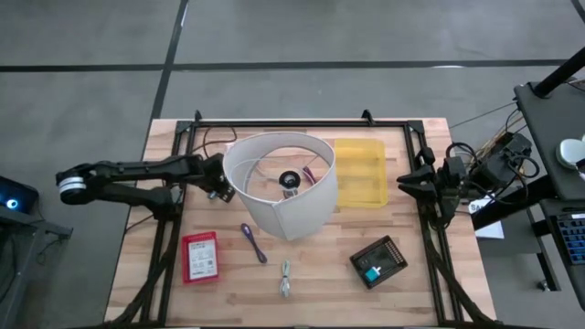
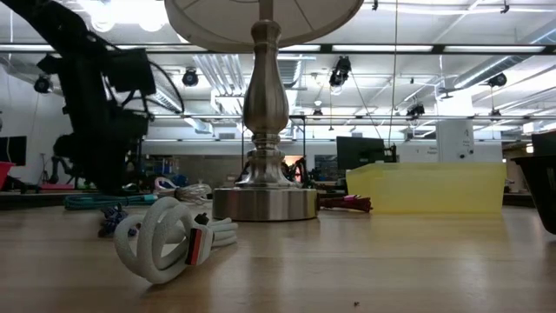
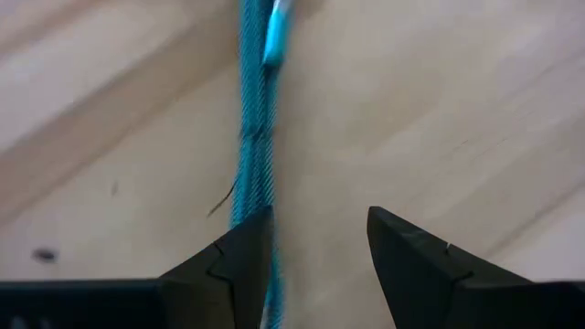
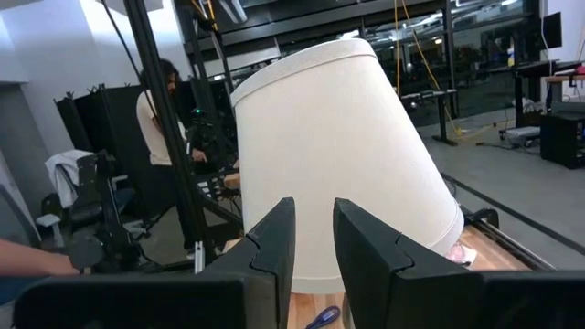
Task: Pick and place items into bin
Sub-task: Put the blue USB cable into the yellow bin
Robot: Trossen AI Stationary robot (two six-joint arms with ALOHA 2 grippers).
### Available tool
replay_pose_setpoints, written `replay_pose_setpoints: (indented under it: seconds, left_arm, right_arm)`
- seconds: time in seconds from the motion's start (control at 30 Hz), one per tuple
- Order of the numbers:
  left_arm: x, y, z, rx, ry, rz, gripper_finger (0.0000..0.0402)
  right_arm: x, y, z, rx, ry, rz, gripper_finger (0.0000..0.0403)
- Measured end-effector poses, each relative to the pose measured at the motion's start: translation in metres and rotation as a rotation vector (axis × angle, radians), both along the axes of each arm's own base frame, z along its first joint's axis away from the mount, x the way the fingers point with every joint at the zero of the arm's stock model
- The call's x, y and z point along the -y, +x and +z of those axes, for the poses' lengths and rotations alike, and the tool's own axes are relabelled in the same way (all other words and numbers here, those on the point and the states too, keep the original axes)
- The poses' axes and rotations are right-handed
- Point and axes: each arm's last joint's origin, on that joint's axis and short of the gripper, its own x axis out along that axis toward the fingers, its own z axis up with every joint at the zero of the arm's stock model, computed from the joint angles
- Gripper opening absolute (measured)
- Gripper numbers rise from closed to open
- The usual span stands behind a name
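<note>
1. The left gripper [image 3: 315, 265] sits low over the wooden table [image 1: 320, 274], just beside the white lampshade [image 1: 283, 183]; its fingers stand apart, one finger [image 3: 239, 265] over a teal braided cord [image 3: 256, 137], gripping nothing.
2. The right gripper [image 4: 313, 247] waits at the table's right edge, fingers narrowly parted, empty.
3. The translucent yellow plastic bin [image 1: 361, 172] lies right of the lampshade.
4. A purple bundled cable [image 1: 253, 242] and a whitish-grey coiled cable [image 1: 285, 278] lie on the table nearer the front edge.

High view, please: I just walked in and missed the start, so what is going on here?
The left gripper is down at the table beside the lamp, its jaws open around a teal cord lying on the wood. The right gripper waits at the table's right edge. The yellow bin sits right of the lamp; a purple bundled cable and a red packet lie unpicked.
</note>
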Motion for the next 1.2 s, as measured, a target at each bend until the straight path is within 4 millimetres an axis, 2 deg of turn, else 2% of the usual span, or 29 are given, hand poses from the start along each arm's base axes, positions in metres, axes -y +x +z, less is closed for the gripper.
replay_pose_setpoints:
  seconds: [0.17, 0.3, 0.4, 0.6, 0.83, 0.97, 1.1, 1.2]
  left_arm:
    - [-0.005, 0.008, 0.028, 0.026, 0.081, -0.005, 0.0162]
    - [-0.009, 0.012, 0.031, -0.027, 0.132, -0.050, 0.0162]
    - [-0.009, 0.015, 0.022, -0.071, 0.093, -0.059, 0.0162]
    - [-0.010, 0.015, -0.006, -0.306, -0.013, -0.052, 0.0162]
    - [-0.012, 0.021, -0.025, -0.401, -0.062, -0.102, 0.0159]
    - [-0.013, 0.023, -0.027, -0.402, -0.063, -0.147, 0.0117]
    - [-0.012, 0.022, -0.020, -0.356, -0.049, -0.189, 0.0031]
    - [-0.012, 0.020, -0.013, -0.329, -0.005, -0.181, 0.0020]
  right_arm:
    - [0.000, 0.000, 0.000, 0.000, 0.017, 0.002, 0.0068]
    - [0.000, 0.000, 0.000, 0.002, 0.020, 0.002, 0.0068]
    - [0.000, 0.000, 0.000, 0.002, 0.020, 0.002, 0.0068]
    - [0.000, 0.000, 0.000, 0.002, 0.044, 0.005, 0.0068]
    - [0.000, 0.000, 0.000, 0.000, 0.042, 0.005, 0.0068]
    - [0.000, 0.000, 0.000, -0.001, 0.044, 0.006, 0.0068]
    - [0.000, 0.000, 0.000, -0.001, 0.043, 0.006, 0.0068]
    - [0.000, 0.000, 0.000, -0.003, 0.038, 0.005, 0.0068]
